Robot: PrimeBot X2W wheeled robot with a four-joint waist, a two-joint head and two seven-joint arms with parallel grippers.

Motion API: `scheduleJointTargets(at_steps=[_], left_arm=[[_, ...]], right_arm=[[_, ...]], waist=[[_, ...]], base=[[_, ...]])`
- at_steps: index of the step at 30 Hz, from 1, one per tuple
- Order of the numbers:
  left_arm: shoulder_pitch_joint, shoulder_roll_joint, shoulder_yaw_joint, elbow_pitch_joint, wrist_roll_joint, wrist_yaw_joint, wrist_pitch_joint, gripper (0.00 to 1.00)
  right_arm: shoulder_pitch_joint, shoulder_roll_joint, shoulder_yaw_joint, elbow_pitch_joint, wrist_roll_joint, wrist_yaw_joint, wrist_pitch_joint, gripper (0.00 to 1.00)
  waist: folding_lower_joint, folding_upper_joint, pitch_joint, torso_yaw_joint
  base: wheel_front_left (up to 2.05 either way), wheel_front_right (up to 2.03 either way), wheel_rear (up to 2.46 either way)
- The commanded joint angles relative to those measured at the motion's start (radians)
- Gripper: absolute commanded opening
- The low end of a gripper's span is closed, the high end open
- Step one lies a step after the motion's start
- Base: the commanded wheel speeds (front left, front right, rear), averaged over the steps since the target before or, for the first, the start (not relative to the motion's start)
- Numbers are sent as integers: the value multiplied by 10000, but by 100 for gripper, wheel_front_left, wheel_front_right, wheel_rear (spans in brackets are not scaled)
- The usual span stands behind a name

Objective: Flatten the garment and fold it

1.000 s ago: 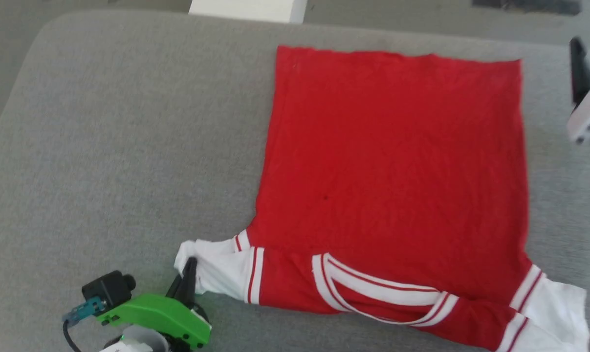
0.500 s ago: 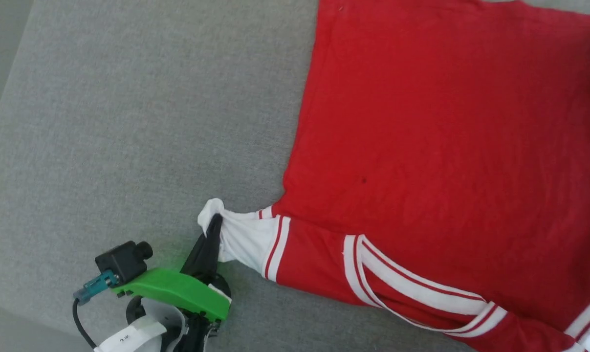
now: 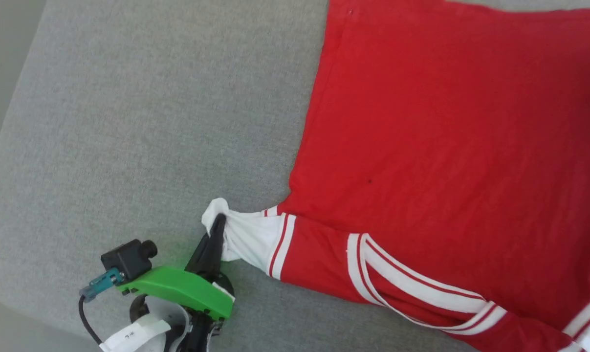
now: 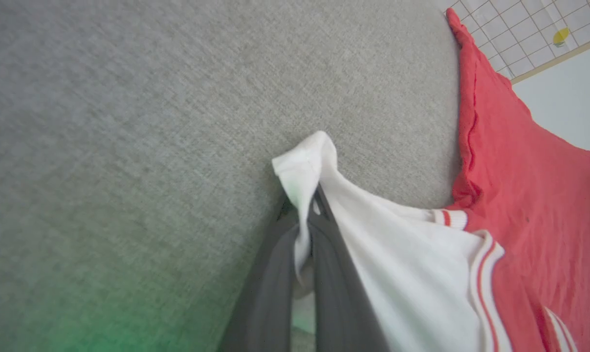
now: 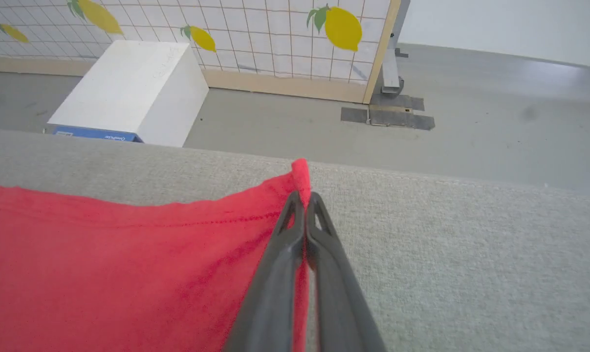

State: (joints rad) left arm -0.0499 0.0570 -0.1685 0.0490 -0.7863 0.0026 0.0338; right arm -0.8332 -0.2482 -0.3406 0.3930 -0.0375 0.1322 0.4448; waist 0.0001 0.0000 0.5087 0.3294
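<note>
The shirt (image 3: 446,122) is plain red, its sleeve (image 3: 248,234) white, with red-and-white striped bands at armhole and collar (image 3: 412,288). The cushion (image 3: 128,122) is flecked grey. The left gripper (image 3: 219,222) has dark fingers (image 3: 209,252) and a bright green housing (image 3: 177,291), with a black camera (image 3: 128,255) and a teal plug (image 3: 99,283). Beyond: a white grid-lined panel (image 5: 275,29) with yellow lemons and green leaves, a white box (image 5: 128,88) edged in blue, and a grey floor (image 5: 470,127).

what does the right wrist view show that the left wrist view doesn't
Right wrist view: the right pincer shut on a red hem corner of the garment, plus a white box on the floor. Left wrist view: the left pincer shut on the white sleeve. Both: the red garment spread on the grey cushion, and the lemon-print panel behind.
</note>
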Motion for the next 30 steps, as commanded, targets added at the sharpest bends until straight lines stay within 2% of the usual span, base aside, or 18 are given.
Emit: scheduleJointTargets(at_steps=[1, 4, 8, 11, 14, 20, 30], left_arm=[[261, 147, 60, 400, -6, 261, 162, 0], [444, 319, 134, 276, 56, 397, 234, 0], [742, 494, 176, 75, 100, 582, 397, 0], [1000, 610, 182, -60, 125, 713, 543, 0], [1284, 704, 197, -226, 128, 851, 677, 0], [1858, 839, 251, -509, 112, 1085, 843, 0], [2187, 963, 202, -786, 120, 1248, 1025, 0]], right_arm=[[402, 237, -51, -156, 141, -15, -851, 0], [1237, 687, -93, -353, 253, -15, -2861, 0], [2366, 1162, -365, -535, 191, -15, -4484, 0], [3274, 1464, -638, -779, 185, -15, -5006, 0], [4370, 1702, -988, -1268, 97, -15, -5066, 0], [6487, 1955, -1904, -2245, 28, -15, -3968, 0], [8802, 1977, -2031, -2524, 1652, -15, -18, 0]], waist=[[-1, 0, -526, -364], [-1, 0, -1127, -748], [-1, 0, -1964, -1190], [-1, 0, -2528, -1489], [-1, 0, -3038, -1749], [-1, 0, -3688, -2182], [-1, 0, -3942, -2588]], base=[[0, 0, 0], [0, 0, 0], [0, 0, 0], [0, 0, 0], [0, 0, 0], [0, 0, 0], [0, 0, 0]])
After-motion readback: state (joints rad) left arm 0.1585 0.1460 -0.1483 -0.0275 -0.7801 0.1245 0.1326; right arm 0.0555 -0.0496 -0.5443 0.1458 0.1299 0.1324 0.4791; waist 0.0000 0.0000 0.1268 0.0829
